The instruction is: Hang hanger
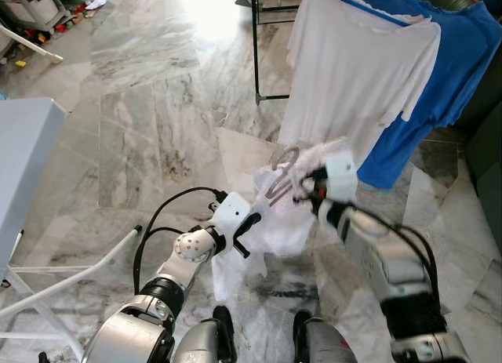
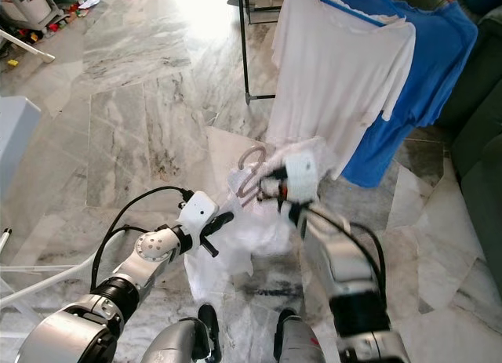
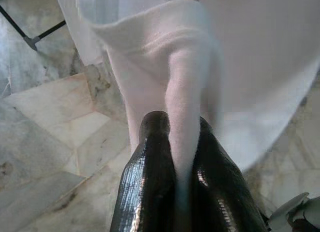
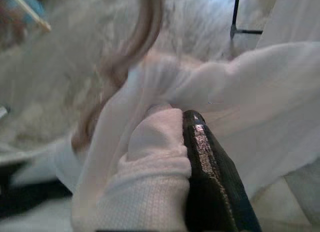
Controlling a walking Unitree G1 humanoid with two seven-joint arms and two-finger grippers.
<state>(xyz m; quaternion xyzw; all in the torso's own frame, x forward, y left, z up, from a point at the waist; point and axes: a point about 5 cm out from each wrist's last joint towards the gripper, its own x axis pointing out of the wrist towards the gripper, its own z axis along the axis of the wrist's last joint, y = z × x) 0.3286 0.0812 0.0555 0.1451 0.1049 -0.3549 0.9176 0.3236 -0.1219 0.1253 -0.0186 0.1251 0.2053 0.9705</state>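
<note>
Left side clutter: a pale table edge point(image 1: 27, 155) and white frame legs point(image 1: 59, 281) stand at your far left, well apart from the work; toys lie on the marble floor point(image 1: 141, 104) further back.
Left gripper: your left gripper point(image 1: 245, 231) is low and central, its two black fingers point(image 3: 150, 177) pinched together on a fold of the white garment point(image 1: 274, 226), which droops below it toward the floor.
Hanger: the hanger's hook point(image 1: 282, 175) stands up just above the bunched garment, between your two grippers; the garment looks already threaded on it, though part of the arm and bar shows outside the cloth.
Right gripper: your right gripper point(image 1: 310, 192) is clamped on cloth bunched at the hanger neck; one finger point(image 4: 210, 172) shows, the other is wrapped in fabric.
Progress: garment lifted and held, hook not yet on any rail. Judged roughly midway; the reach and hooking remain.
Rack: a black rack leg point(image 1: 256, 57) stands ahead and right, carrying a white shirt point(image 1: 353, 73) and a blue shirt point(image 1: 447, 73).
Obstruction: those two shirts crowd the rail ahead; you will likely need a free stretch beside them, which cannot be seen from here.
</note>
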